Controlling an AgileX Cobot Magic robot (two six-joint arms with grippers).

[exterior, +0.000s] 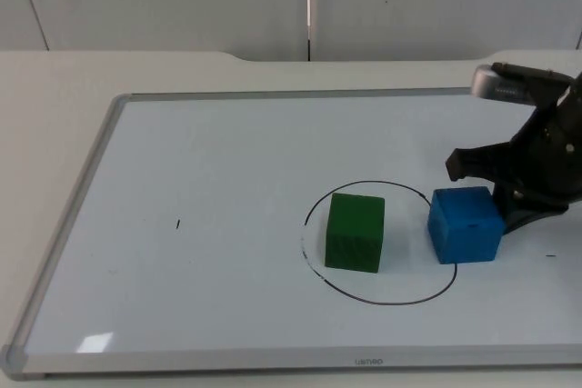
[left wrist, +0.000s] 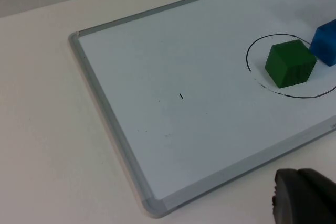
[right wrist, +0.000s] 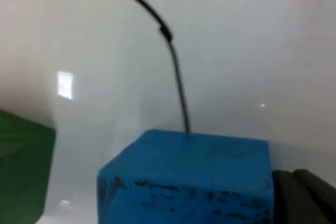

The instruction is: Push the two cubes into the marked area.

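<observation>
The whiteboard point(exterior: 182, 315) lies flat on the table, its hand-drawn black circle point(exterior: 320, 202) at about 4 o'clock from the board's middle. The green cube point(exterior: 355, 232) sits fully inside that ring, toward its 9 o'clock side — that half of the job looks done. The blue cube point(exterior: 466, 224) straddles the line at 3 o'clock, only partly inside, so a further nudge toward 9 o'clock seems needed. The right gripper point(exterior: 496, 190) is pressed against the blue cube's outer side — its jaws are shut. The left gripper point(left wrist: 304, 199) waits off the board's near edge.
</observation>
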